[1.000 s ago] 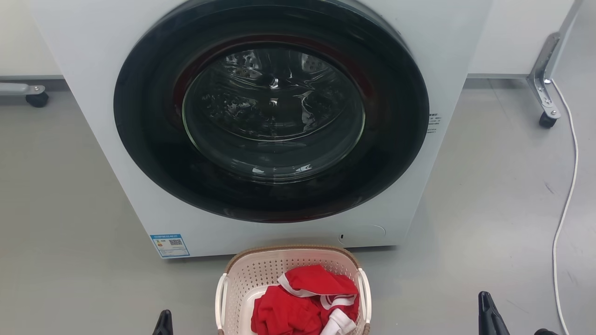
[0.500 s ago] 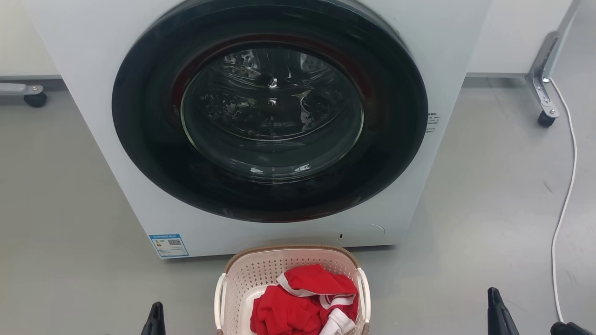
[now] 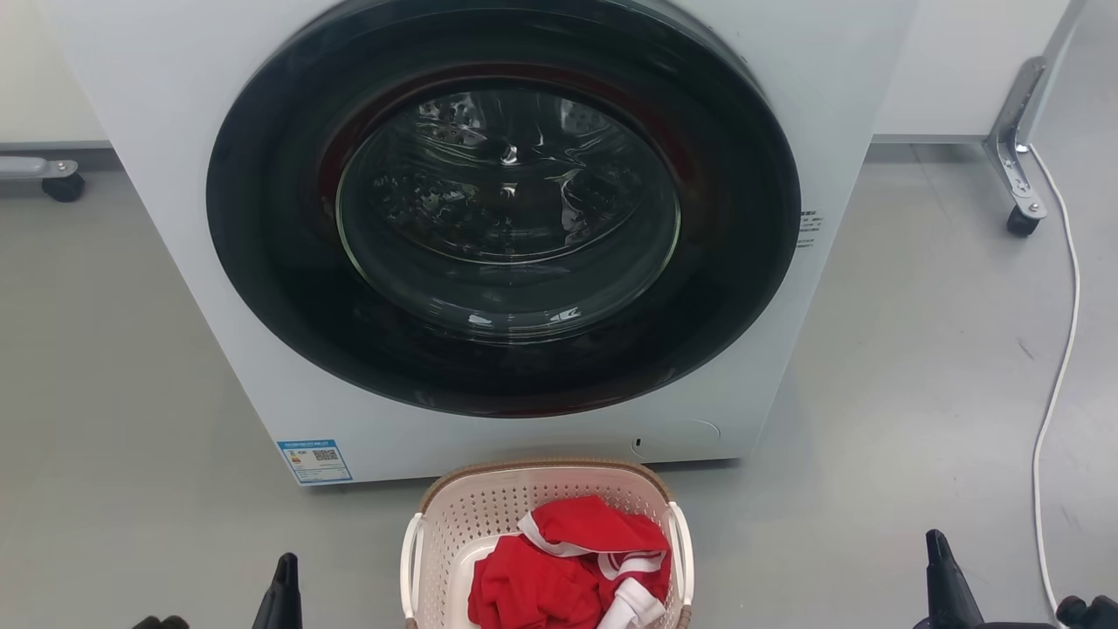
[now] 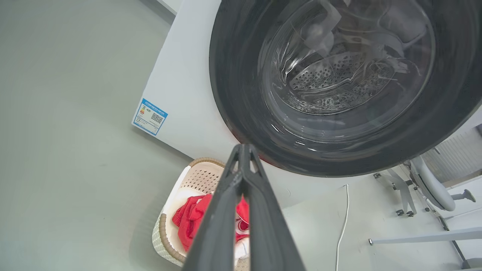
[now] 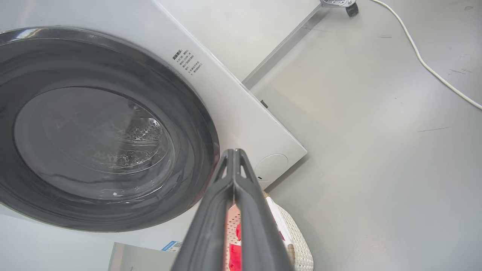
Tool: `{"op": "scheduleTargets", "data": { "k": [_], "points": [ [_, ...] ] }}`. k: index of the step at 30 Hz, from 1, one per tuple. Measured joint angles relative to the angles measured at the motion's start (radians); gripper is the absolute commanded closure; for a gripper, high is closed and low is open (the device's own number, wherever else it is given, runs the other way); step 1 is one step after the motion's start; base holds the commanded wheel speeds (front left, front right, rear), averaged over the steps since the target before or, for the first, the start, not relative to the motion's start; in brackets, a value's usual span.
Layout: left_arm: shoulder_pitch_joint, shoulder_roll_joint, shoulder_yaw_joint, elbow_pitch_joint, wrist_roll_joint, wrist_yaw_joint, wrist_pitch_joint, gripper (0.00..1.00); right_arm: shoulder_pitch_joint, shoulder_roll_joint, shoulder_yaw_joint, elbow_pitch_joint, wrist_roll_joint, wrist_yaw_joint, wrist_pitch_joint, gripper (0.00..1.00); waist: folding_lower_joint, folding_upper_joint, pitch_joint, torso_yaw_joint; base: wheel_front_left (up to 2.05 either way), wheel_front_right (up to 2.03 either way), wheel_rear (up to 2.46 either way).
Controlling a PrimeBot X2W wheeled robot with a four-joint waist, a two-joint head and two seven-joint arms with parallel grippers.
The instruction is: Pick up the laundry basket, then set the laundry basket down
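A laundry basket (image 3: 489, 515) at six o'clock before the washing machine (image 3: 507, 245); left end effector (image 3: 285, 581) at seven, right end effector (image 3: 942, 563) at five, both closed and empty, flanking it, likely to take its handles.

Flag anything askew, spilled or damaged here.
Nothing stands out. The cream perforated plastic laundry basket sits upright before the white front-loading washing machine, red-and-white clothes inside, none spilled. A loose white cable trails across the grey floor at right.

The head view's bottom edge cuts off the laundry basket (image 3: 489, 511), and the blue sticker (image 3: 314, 460) is illegible.
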State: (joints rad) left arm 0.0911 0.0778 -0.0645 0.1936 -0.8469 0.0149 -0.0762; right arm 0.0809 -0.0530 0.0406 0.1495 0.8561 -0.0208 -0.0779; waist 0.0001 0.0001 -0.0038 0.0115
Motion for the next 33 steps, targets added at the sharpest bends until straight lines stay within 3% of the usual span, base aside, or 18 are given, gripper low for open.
{"op": "scheduleTargets", "data": {
  "k": [33],
  "points": [
    [-0.101,-0.020,0.093,0.061,-0.453,-0.081,0.114,1.00,-0.099,0.006,-0.105,0.088,0.445,0.084,0.114,1.00,0.0000,0.0000,0.003,-0.007,0.00,0.00,0.00]
  ]
}}
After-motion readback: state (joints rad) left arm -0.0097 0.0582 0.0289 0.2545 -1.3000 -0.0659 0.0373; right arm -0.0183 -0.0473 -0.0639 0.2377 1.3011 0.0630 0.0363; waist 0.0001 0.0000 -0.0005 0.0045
